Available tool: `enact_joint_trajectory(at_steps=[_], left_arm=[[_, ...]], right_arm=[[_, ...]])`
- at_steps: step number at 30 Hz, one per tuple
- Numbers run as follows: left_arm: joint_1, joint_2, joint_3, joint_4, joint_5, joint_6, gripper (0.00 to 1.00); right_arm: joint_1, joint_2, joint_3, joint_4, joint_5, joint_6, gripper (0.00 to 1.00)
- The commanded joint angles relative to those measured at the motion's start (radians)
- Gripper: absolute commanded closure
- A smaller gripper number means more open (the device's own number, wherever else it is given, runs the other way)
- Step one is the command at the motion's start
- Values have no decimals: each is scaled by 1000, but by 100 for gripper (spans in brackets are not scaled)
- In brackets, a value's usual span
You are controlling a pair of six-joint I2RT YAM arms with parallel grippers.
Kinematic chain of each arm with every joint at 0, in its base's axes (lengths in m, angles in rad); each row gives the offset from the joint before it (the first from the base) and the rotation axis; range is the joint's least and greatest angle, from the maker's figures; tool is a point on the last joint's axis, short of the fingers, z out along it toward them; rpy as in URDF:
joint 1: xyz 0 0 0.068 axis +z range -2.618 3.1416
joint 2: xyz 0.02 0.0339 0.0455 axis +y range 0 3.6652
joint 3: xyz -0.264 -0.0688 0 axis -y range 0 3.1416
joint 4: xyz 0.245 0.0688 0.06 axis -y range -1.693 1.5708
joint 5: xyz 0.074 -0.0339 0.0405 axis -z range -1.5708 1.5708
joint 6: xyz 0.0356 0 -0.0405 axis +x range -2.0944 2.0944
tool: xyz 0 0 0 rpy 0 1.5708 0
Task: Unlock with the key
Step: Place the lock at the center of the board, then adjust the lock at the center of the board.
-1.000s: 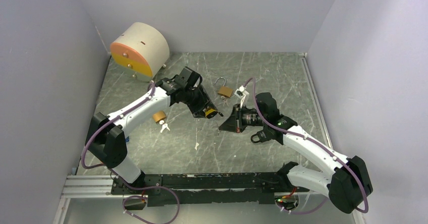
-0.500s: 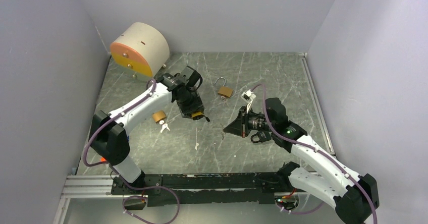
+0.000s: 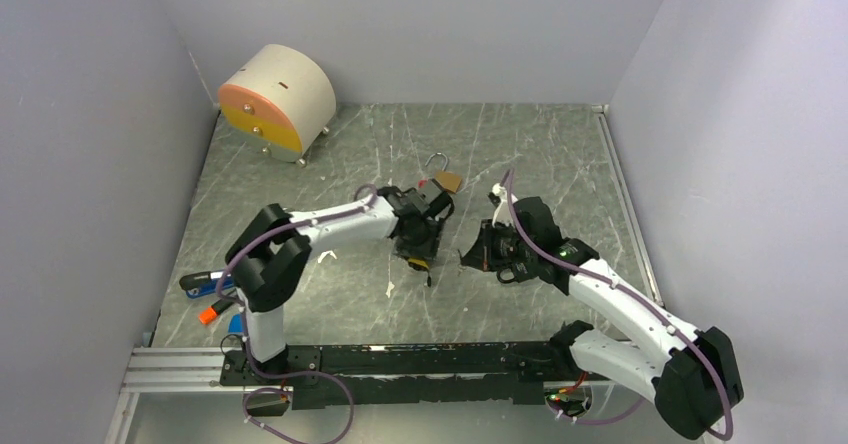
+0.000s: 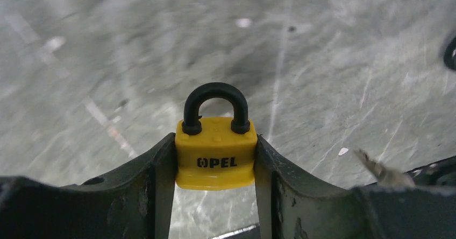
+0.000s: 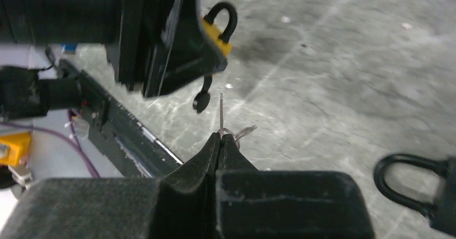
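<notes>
The yellow padlock point(image 4: 215, 154), with a black shackle and black lettering on its body, is held above the table point(image 3: 540, 154) near its middle. The left gripper point(image 4: 215, 143) is about half spread and clamps the padlock body by its two sides, one finger point(image 4: 160, 177) against each side, shackle pointing away from the wrist. In the right wrist view, a small black item point(image 5: 201, 100) hangs below the padlock; its identity cannot be determined.

The key point(image 5: 221, 111) is a thin metal blade, upright, with its tip just below the padlock and apart from it. The right gripper point(image 5: 220, 141) is fully clenched on the lower end of the key. A wire ring point(image 5: 243, 131) protrudes beside the fingertips.

A black padlock point(image 5: 450, 196) lies on the table beside the right gripper. A brass padlock point(image 3: 447, 181) lies just beyond the left gripper. A beige and orange drum point(image 3: 275, 99) stands at the far left corner.

Change from half a second ago: the left arm has swung toward the right arm and the near edge, carrying the padlock close to the key. The right gripper has shifted only slightly. Both grips are unchanged.
</notes>
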Motion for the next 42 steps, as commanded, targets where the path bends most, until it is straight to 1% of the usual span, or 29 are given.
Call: enact_joint_trajectory(at_steps=[1,3,4,6,11,13,14,16,17,20,22,24,27,31,32,34,39,42], left_arm=[[-33,24,-33,250,74,239,97],[-46,35,-31,271,86,331,96],[-53,44,-25,264,68,378,94],[-60,71,1,234,51,469,86],[-68,125,36,155,105,646,71],[-71,126,35,142,109,710,63],[-71,126,35,136,106,723,56],[-71,120,43,125,82,723,39],[-71,115,49,122,71,716,34],[-72,83,64,138,51,673,23],[-71,59,85,146,33,600,20],[-71,45,127,128,-7,529,19],[-73,34,181,96,-53,402,25],[-75,58,210,35,-83,221,45],[-78,77,222,-9,-88,166,49],[-89,109,235,-49,-76,79,54],[-132,195,266,-83,-78,-14,60],[-134,230,292,-109,-116,-48,63]], right_arm=[[-84,-16,-41,-78,61,55,100],[-143,-37,-68,-96,36,56,100],[-166,-43,-79,-105,27,55,100],[-195,-60,-92,-127,26,53,100],[-217,-77,-105,-147,32,66,100],[-224,-80,-103,-150,35,65,100],[-225,-81,-103,-149,33,65,100],[-228,-80,-101,-149,30,66,100],[-231,-78,-101,-148,29,65,100],[-235,-79,-104,-147,25,68,100],[-237,-82,-106,-147,26,70,100],[-242,-85,-108,-148,25,70,100],[-247,-89,-114,-149,24,71,100],[-253,-84,-118,-146,19,71,100],[-255,-83,-119,-147,19,71,100],[-257,-82,-121,-147,19,70,100],[-265,-78,-126,-142,10,65,100],[-267,-82,-126,-146,6,61,100]])
